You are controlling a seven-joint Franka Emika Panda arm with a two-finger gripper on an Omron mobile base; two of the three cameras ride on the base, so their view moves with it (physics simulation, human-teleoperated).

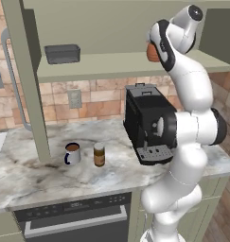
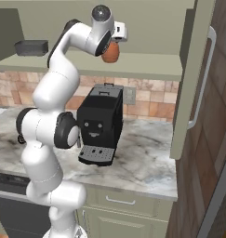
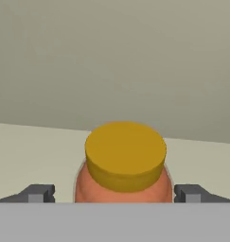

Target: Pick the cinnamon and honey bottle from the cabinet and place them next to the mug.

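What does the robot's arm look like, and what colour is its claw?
The arm is made of fat, round, shiny white tubes, joined by dark grey rings and round caps, like big elbows. Its top joint ends in a dark round cap. The claw has two small dark grey tips, blocky and square-edged, one on each side. No loose cables or writing show on it.
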